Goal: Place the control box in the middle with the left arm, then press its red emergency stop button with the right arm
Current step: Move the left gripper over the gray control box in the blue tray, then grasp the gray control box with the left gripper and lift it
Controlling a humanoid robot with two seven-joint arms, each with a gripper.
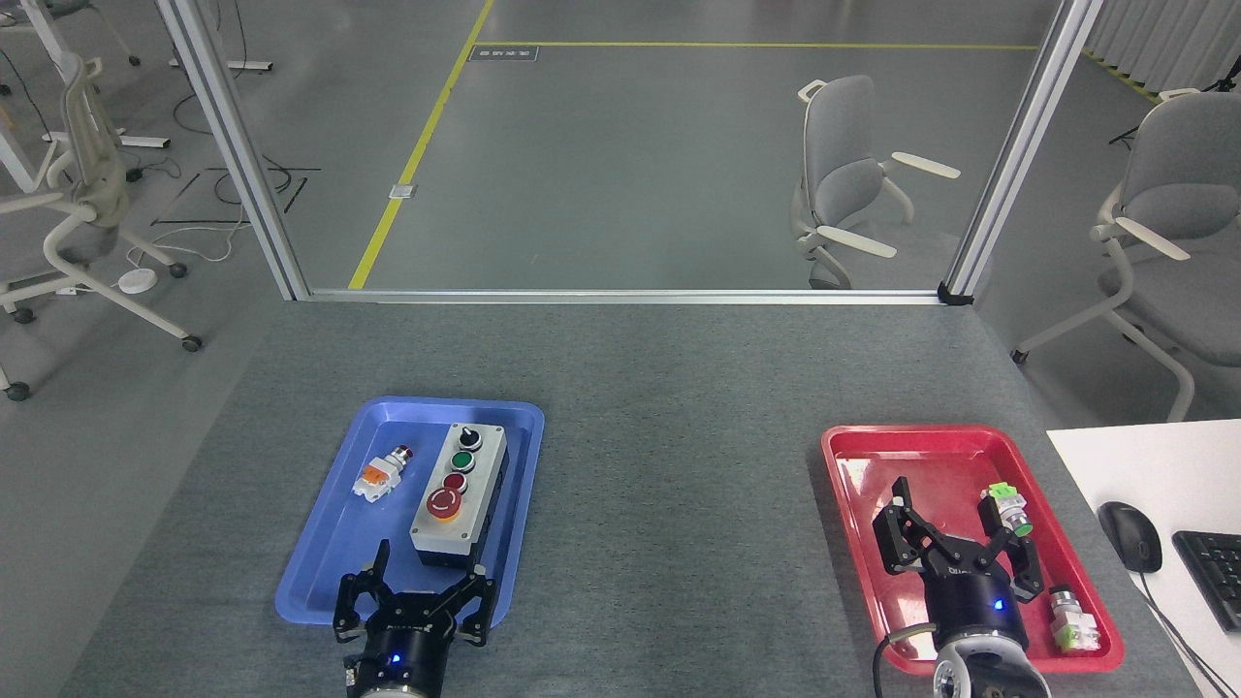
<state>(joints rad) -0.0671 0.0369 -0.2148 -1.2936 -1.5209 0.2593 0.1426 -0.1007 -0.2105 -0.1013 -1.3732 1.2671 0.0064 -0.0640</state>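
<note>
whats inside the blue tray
The blue plastic tray holds the light-grey rectangular control box and a small orange-and-white push-button part. The open left gripper covers its near edge.

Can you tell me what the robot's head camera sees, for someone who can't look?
A grey control box lies in a blue tray, with the open left tool just before it. The open right tool hangs over a red tray.

You're in a lab/office | taped floor (417, 155) | aluminium frame (233, 145) | office chairs (843, 184) | keyboard (1212, 577), mouse (1129, 535)
</note>
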